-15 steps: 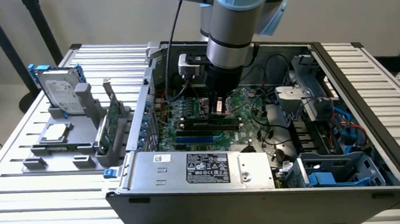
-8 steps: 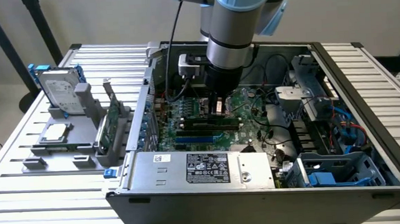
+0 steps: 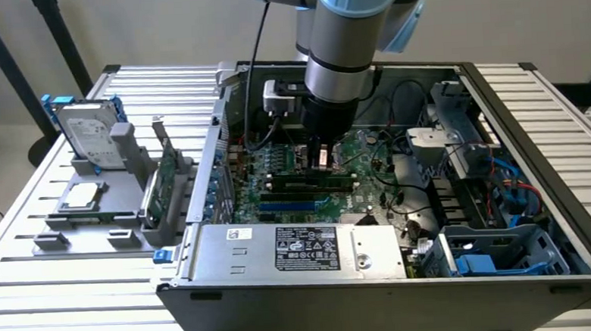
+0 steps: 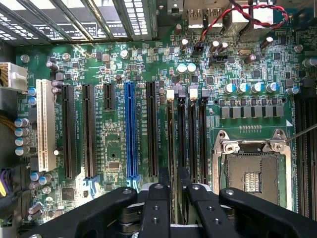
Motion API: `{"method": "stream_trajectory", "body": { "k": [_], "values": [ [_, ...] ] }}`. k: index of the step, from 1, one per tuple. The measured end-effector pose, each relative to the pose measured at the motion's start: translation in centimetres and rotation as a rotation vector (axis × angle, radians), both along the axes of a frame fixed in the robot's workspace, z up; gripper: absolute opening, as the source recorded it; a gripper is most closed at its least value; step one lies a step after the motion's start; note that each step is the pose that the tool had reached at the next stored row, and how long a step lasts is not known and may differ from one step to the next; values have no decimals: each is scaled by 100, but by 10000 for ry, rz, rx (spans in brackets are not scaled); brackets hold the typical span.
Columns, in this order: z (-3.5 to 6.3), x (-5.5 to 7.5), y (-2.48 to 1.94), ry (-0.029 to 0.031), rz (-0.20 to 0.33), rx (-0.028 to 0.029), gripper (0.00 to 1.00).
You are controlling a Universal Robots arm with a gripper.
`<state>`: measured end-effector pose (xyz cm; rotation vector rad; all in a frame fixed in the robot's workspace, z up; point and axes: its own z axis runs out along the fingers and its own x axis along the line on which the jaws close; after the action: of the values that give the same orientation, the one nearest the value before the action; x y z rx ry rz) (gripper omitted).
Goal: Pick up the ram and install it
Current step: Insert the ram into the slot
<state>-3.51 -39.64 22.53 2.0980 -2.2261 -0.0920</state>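
Exterior view. A grey-and-blue robot arm [image 3: 349, 26] comes down from the top centre of the frame into an open grey metal computer case [image 3: 538, 160] lying on its side on a ribbed white counter [image 3: 60, 299]. The black end effector [image 3: 321, 160] hangs over the middle of the green motherboard [image 3: 275, 166]. The ram [image 3: 312, 183], a thin dark-green stick with black chips, stands on edge just below it, seated lengthwise among the long slots. A blue slot [image 3: 292, 206] runs parallel on the near side. Contact between end effector and ram cannot be made out, but the end effector is shut. A silver power supply box with a black label [image 3: 300, 249] fills the case's lower front. On the exterior view's left, right beside the case, a grey holder rack [image 3: 86, 222] carries a silver hard drive in a blue frame [image 3: 84, 135], a green expansion card standing upright [image 3: 155, 192] and a square silver processor chip [image 3: 82, 195].

Wrist view. The end effector [image 4: 174, 173] sits over the row of narrow black memory slots with white end clips [image 4: 193, 93], between the long blue slot [image 4: 130, 129] and the empty metal-framed processor socket [image 4: 252, 173]. A white slot [image 4: 44, 124] lies beyond the blue one. Twisted red-and-black wires [image 4: 247, 12] cross near the rear ports.
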Motion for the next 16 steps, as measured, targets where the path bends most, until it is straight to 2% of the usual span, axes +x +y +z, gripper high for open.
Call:
{"method": "stream_trajectory", "body": {
  "k": [4,11,12,13,16],
  "values": [
    [45,0,0,7,0,2,22],
    [260,0,0,17,1,2,22],
    [277,0,0,18,1,2,19],
    [278,0,0,17,1,3,13],
    [278,0,0,21,1,4,11]
  ]
}}
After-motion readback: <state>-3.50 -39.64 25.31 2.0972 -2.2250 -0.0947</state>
